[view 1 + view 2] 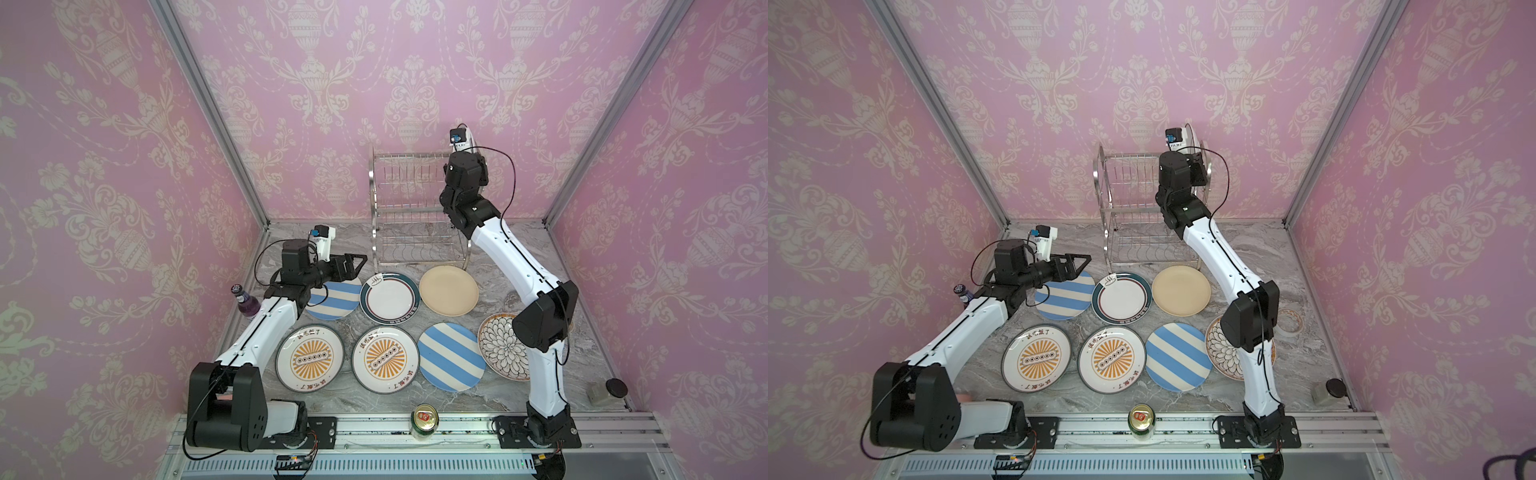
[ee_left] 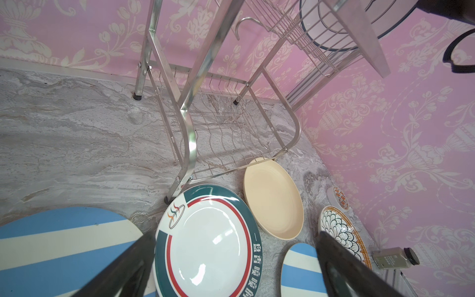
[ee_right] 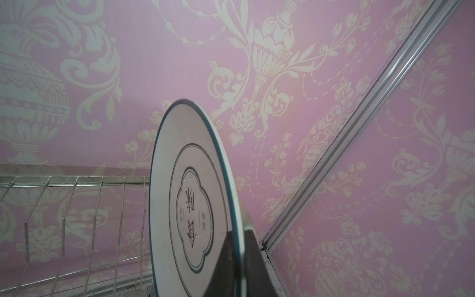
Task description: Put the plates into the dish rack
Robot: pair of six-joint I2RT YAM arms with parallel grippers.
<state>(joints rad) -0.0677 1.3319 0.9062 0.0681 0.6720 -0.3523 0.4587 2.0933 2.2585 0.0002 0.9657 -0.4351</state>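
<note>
The right tool [image 3: 239, 231] is clamped tight on the rim of the black-lined white plate [image 3: 195, 200], holding it on edge, nearly upright. That plate sits over the right end of the upper tier of the dish rack [image 1: 409, 211], which stands at the far middle of the grey marble surface [image 1: 332, 399]. Whether its lower edge is already down in a slot I cannot tell, as the tool and arm hide that part.

The left tool [image 1: 358, 262] hangs with its jaws wide apart and nothing between them, just left of the rack and above the far row of plates.

By my reading the task is barely begun: one plate is at the rack but not let go, and I see no other plate on either tier. Seven lie flat on the surface. In the far row, left to right, are:
- a blue-and-white striped plate [image 1: 336, 299]
- the green-rimmed plate [image 1: 389, 298]
- the cream plate [image 1: 449, 290]

The near row, left to right, holds:
- two orange sunburst plates [image 1: 309, 358] and [image 1: 385, 359]
- a second striped plate [image 1: 451, 357]
- the black floral plate [image 1: 500, 347], partly under the right arm
</note>
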